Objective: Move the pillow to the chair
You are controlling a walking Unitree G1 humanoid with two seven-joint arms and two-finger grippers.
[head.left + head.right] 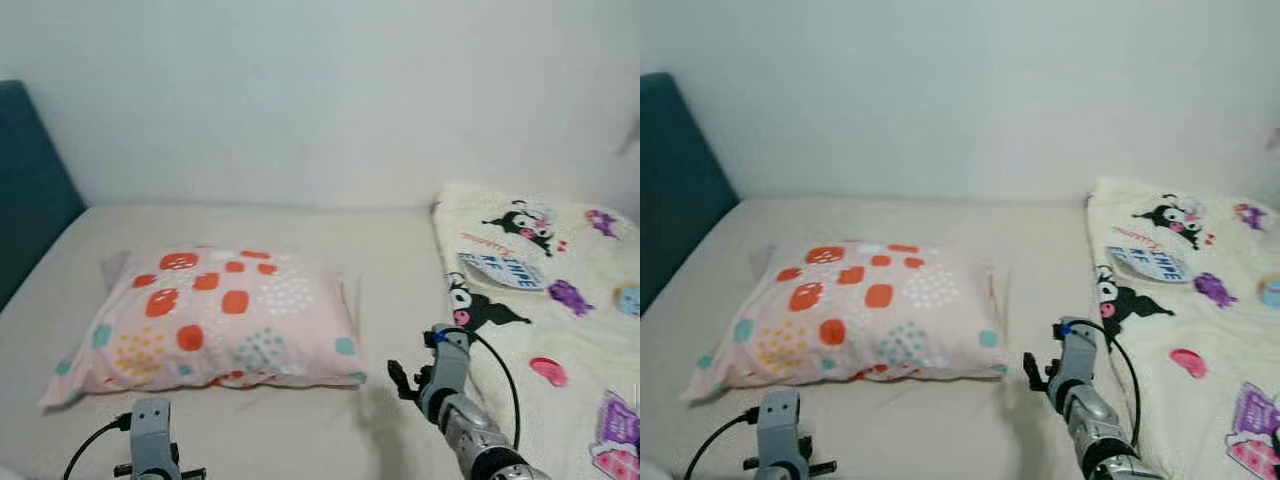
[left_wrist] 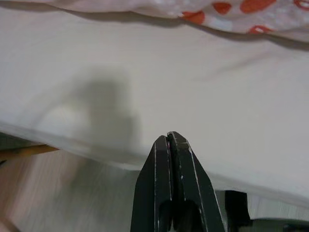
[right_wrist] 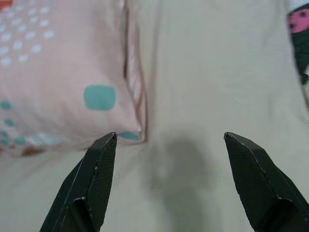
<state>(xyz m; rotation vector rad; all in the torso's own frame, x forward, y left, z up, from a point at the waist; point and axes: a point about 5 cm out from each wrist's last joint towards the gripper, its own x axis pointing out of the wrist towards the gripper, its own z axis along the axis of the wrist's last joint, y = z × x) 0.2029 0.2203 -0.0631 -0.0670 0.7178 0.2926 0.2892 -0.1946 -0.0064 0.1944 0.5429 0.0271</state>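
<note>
Bed: beige-sheeted mattress [image 1: 380, 260], cartoon-print cream blanket [image 1: 560, 300] on its right side.
Pillow: pink rectangular pillow with orange and teal spots [image 1: 210, 320] flat on the sheet.
Right gripper [image 3: 169, 137]: 2 fingers wide apart, empty, beside pillow's corner.
Left gripper [image 2: 172, 140]: fingers pressed together, empty, near bed edge.

soft matt cloth pillow [image 1: 210, 318], smooth cloth sheet [image 1: 300, 420], fleecy blanket [image 1: 560, 330]

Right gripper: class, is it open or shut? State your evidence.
Open. The right gripper shows its two black fingers set wide apart, with bare bed sheet between them, beside the pillow corner.
</note>
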